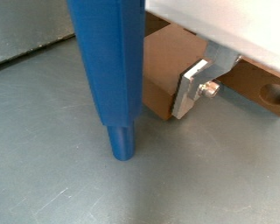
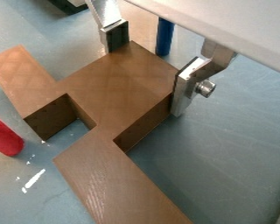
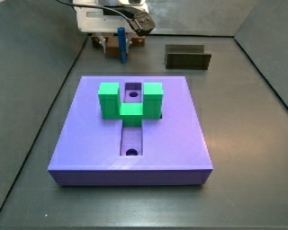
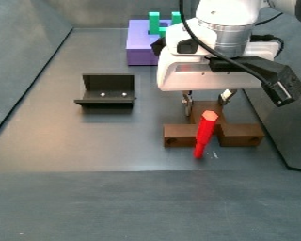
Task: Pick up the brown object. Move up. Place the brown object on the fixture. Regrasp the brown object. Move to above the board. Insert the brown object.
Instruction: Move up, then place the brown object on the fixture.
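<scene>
Brown object, one matte, finely textured piece with a square middle level with its flat arms, lies on the grey floor directly under the gripper, whose two silver fingers clasp its middle from both sides. Two round holes show, and the arms are in full view. One fixture sits well apart from the gripper, one purple board with a green block beyond it.
</scene>
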Tool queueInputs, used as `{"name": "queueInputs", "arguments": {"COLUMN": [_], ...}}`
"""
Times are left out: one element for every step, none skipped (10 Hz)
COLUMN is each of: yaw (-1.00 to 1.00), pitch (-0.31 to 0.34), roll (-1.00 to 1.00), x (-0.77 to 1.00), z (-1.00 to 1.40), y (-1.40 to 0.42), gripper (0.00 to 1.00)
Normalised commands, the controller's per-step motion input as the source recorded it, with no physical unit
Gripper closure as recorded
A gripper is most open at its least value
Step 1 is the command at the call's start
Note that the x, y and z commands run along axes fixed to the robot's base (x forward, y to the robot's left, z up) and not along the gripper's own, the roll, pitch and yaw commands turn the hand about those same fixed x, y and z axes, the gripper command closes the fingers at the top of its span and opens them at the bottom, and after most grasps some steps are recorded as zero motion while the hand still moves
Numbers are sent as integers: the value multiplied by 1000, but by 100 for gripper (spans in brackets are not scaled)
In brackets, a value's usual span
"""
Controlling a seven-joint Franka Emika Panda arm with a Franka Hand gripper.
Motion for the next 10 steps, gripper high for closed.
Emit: {"name": "queueInputs", "arguments": {"yaw": [-10,-19,-15,0,0,0,-23,-46,-63,-71], "pitch": [-1,21,-1,0,3,131,211,237,263,314], "roll": [1,6,30,-14,-23,-174,-189,-146,-111,-146], "x": [3,-31,-13,0,0,154,243,249,231,294], "z": [834,632,233,0,311,600,711,671,700,886], "y": [4,6,14,0,-89,-54,-23,0,0,0], "gripper": [100,100,100,100,100,100,100,100,100,100]}}
